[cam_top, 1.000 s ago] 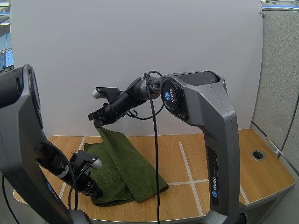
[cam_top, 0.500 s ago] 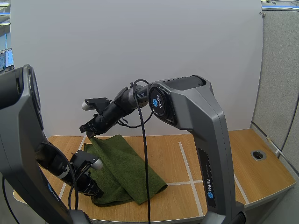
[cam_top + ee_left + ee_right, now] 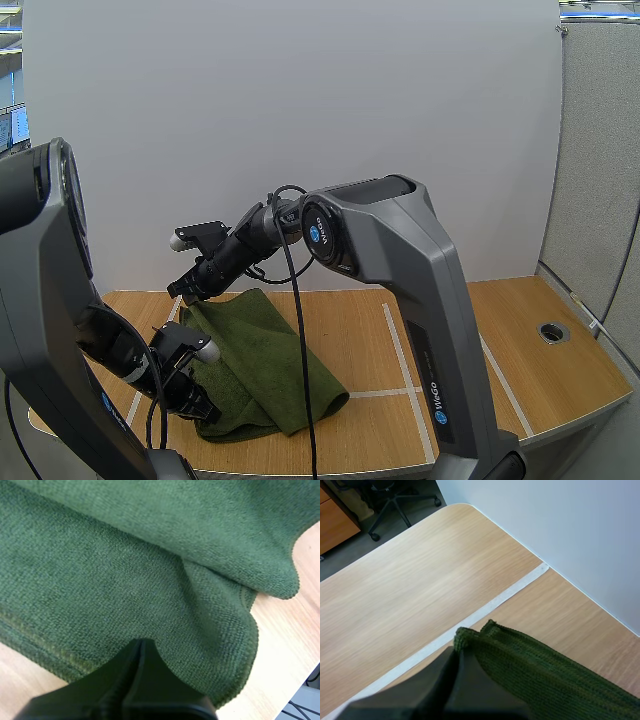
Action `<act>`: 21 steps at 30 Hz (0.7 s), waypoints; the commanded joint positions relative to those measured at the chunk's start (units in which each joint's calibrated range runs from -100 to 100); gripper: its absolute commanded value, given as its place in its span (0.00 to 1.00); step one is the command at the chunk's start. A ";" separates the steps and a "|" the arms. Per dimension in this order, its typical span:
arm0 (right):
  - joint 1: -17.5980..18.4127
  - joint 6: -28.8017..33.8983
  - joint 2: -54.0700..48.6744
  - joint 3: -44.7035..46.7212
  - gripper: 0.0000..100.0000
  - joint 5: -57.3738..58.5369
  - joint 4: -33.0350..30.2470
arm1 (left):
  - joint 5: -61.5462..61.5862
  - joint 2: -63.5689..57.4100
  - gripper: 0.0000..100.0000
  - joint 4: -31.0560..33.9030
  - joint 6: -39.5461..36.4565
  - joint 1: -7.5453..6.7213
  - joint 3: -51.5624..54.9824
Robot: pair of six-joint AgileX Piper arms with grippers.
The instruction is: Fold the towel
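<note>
The towel (image 3: 270, 350) is lying half folded on the left part of the table (image 3: 450, 330). The right claw (image 3: 188, 290) is pinching its corner just above the table's back left, and the left claw (image 3: 203, 405), closed tight, is pressing its hem at the table's front left. Judging from this, a thin pinch slipping or an early release is risking a crooked flap, and any dragging is threatening to pull the hem free.

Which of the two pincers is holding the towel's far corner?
The right pincer, on the arm reaching across the table: its tips pinch the towel corner. The left pincer sits low at the near edge.
</note>
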 commanded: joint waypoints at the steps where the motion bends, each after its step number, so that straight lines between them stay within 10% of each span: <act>1: 0.15 -0.18 1.35 -2.55 0.00 0.35 0.54 | -3.91 0.51 0.00 1.26 0.58 -0.22 1.08; 21: 1.33 -0.27 4.59 -2.83 0.00 -2.26 0.54 | -2.58 0.51 0.00 1.26 0.58 -0.22 1.08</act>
